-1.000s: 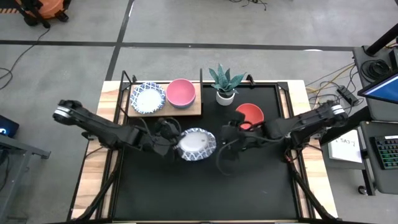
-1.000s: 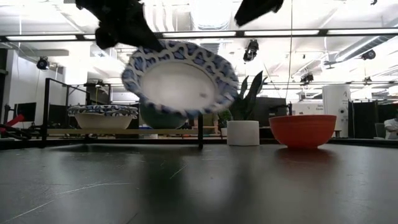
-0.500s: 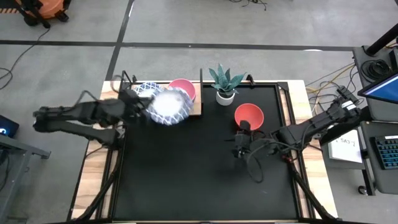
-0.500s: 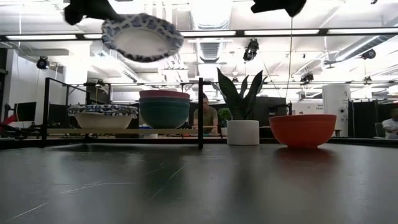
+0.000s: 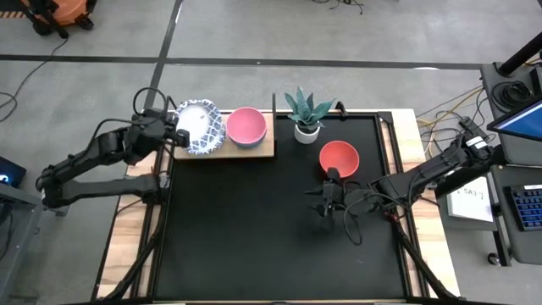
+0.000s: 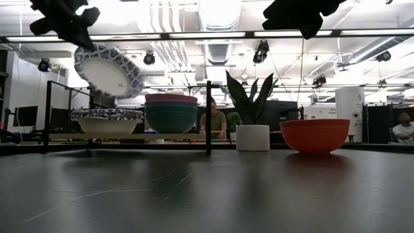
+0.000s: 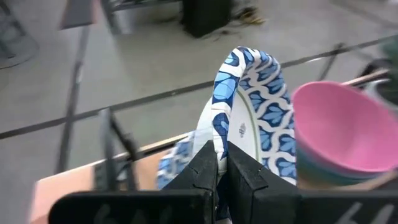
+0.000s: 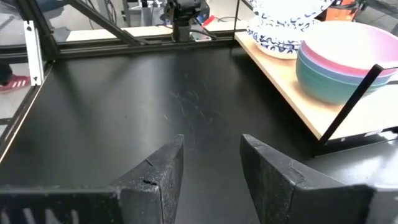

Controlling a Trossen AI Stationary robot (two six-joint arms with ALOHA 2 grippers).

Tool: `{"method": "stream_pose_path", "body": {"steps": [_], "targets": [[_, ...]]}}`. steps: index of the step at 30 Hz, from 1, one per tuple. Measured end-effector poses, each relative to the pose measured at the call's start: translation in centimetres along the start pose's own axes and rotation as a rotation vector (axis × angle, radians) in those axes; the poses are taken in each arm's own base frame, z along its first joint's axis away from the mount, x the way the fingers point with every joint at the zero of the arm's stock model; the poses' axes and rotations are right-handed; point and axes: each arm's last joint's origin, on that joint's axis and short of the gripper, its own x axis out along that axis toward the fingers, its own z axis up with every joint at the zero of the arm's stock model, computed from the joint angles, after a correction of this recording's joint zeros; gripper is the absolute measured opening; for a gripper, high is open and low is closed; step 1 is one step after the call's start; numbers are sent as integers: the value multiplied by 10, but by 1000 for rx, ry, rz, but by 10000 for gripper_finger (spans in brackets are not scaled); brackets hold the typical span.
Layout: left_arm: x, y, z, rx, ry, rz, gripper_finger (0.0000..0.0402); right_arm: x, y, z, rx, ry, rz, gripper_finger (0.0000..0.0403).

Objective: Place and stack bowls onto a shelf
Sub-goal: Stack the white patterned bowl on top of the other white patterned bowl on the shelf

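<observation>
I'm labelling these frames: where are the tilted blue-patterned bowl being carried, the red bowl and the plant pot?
Tilted white bowl with blue-patterned rim [image 6: 107, 70], low view, white inside.
Plain red bowl [image 5: 339, 157], high view, inside.
White plant pot [image 6: 253, 138], low view, side wall.

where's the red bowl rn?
The plain red bowl sits on the black tabletop right of centre in the high view, beside the white potted plant, with the right pincer nearby.

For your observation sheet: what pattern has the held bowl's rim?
Blue-and-white leaf-like pattern on the bowl; left wrist view.
</observation>
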Motion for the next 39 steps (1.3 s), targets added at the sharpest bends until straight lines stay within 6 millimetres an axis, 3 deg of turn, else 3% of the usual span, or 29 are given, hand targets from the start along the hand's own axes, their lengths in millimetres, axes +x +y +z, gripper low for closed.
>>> {"method": "stream_pose_path", "body": {"steps": [14,31,35,39], "targets": [[13,-6,-1,37,56,68,28,0,0,0,8,2,3,148],[17,-10,-1,59,66,51,143,0,0,0,7,4,4,148],[17,-11,-5,79,132,-5,143,0,0,0,8,4,4,148],[20,-9,-16,104,237,46,125,0,0,-1,18,6,3,148]]}}
